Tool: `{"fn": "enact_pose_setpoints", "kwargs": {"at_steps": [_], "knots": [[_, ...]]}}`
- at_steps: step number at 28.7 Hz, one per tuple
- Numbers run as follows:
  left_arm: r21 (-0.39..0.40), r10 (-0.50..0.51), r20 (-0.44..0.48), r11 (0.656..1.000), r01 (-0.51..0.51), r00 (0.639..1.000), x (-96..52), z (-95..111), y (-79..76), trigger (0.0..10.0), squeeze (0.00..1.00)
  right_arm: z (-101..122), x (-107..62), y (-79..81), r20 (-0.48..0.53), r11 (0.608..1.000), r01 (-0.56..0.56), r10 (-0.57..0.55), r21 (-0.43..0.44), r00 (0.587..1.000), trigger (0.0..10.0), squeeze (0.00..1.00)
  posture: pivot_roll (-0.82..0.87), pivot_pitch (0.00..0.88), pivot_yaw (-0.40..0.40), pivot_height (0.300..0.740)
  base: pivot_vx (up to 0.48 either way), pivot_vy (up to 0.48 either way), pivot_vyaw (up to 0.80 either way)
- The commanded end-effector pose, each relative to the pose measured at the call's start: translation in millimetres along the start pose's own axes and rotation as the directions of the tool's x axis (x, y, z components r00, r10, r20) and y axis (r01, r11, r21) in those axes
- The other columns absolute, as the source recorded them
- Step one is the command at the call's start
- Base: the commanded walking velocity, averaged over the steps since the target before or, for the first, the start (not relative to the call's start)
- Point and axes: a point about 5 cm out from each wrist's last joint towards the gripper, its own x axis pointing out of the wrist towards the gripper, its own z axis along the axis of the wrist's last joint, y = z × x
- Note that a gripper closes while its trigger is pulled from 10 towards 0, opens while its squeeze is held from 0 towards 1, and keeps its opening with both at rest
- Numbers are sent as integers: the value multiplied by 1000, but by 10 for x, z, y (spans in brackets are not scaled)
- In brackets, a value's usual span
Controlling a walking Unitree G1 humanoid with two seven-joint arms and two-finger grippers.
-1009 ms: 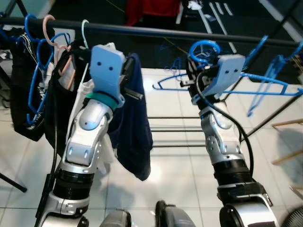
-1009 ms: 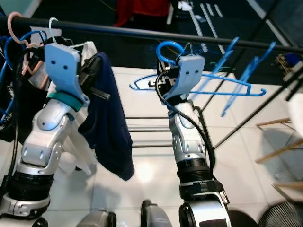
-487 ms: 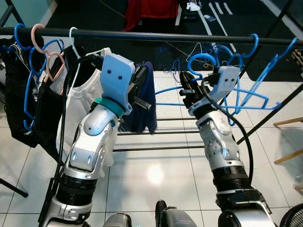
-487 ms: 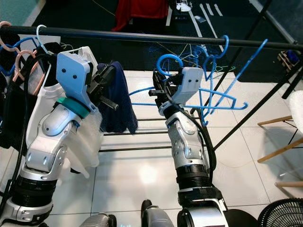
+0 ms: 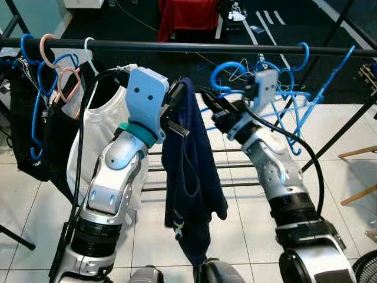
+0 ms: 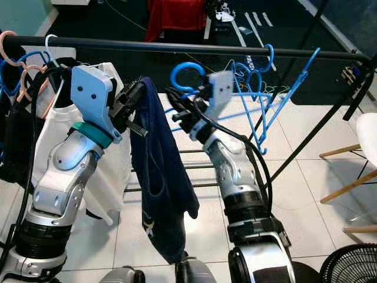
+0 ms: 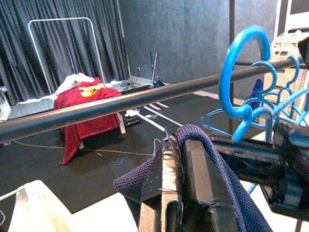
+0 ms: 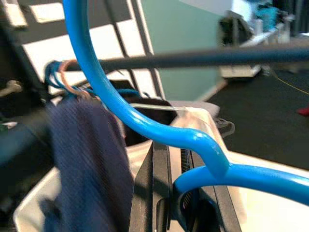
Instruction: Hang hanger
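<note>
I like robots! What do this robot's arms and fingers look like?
Both arms are shiny silver with rounded joints and black rings. The left arm has a teal band and a pale blue wrist box with two dots. The right arm has a black cable looping along it. Its fingers are long and black.

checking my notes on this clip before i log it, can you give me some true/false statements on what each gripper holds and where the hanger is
1. The left gripper is shut on the navy garment. True.
2. The blue hanger in the right gripper already hooks over the black rail. False: its hook sits below the rail, not yet on it.
3. A white garment hangs on the rail on the robot's left side. True.
4. The empty blue hangers lie on the floor. False: they hang from the rail on the robot's right.
5. The navy garment is red. False: the red cloth lies beyond the rail, draped over a piece of furniture.
</note>
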Motion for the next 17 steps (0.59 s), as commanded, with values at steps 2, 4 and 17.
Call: {"fn": "enact_pose_setpoints", "kwargs": {"at_steps": [2,4,17], "knots": [[-2,-4,13,1000,4,1000,-4,39,-3,10000,0,-134,58,113,-80,987,-138,144,84,986,10000,0,92,80,5,740,0,0,0],[-2,-4,13,1000,4,1000,-4,39,-3,10000,0,-134,58,113,-80,987,-138,144,84,986,10000,0,92,80,5,740,0,0,0],[-11,33,-9,999,-33,999,-119,38,55,10000,0,-18,242,26,-32,875,-307,344,375,938,10000,0,118,94,7,740,0,0,0]]}}
